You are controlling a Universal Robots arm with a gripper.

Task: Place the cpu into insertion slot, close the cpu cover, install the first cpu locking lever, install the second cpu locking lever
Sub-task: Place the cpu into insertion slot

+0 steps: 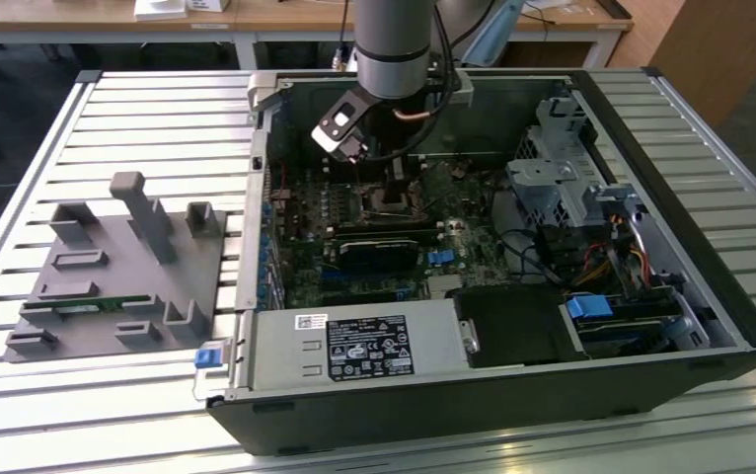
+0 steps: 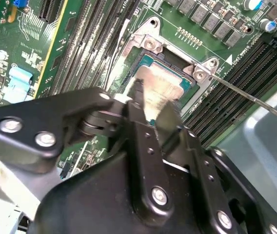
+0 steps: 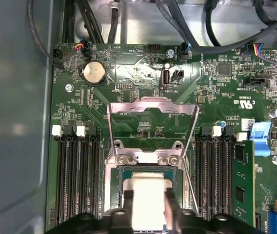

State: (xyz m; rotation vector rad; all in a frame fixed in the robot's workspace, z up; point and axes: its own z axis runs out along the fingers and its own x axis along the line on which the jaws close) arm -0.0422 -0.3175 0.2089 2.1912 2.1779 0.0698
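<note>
Step in hand: placing the cpu. My pincer [image 3: 148, 204] is part open and still closing, holding nothing, over the cpu [image 3: 147, 187], which lies in the slot [image 3: 121, 173]; I cannot tell whether it is fully seated. The cover [image 3: 153, 101] stands hinged open beside the slot, and a lever [image 2: 246, 94] is swung free. Judgement: the next move calls for the cpu flat and square within the rim.
</note>
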